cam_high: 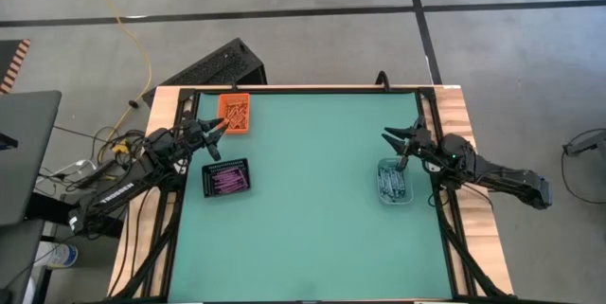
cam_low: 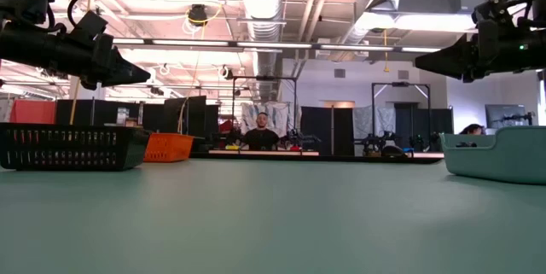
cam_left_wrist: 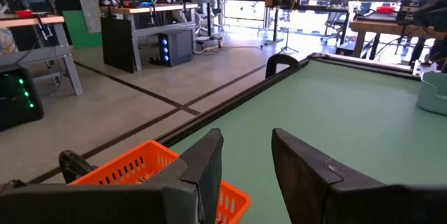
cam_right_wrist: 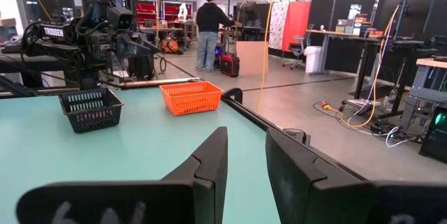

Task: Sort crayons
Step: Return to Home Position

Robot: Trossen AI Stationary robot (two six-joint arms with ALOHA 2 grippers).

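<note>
The crayons lie sorted in three small trays on the green table. Orange ones fill the orange tray (cam_high: pixel 234 115) at the far left, and pink-purple ones (cam_high: pixel 227 181) fill the black tray (cam_high: pixel 226 166) nearer on the left. Blue ones (cam_high: pixel 392 185) are in the light teal tray (cam_high: pixel 393 195) on the right. My left gripper (cam_high: pixel 220 134) hovers open between the orange and black trays, with the orange tray (cam_left_wrist: pixel 140 172) just below its fingers. My right gripper (cam_high: pixel 393 139) hovers open just beyond the light teal tray's far end. Both point level with nothing between their fingers.
The middle of the green mat (cam_high: pixel 312 200) is bare between the trays. A black rail (cam_high: pixel 303 90) frames the table, with wooden strips outside it. Beyond the far edge are workbenches and a seated person (cam_low: pixel 261 133).
</note>
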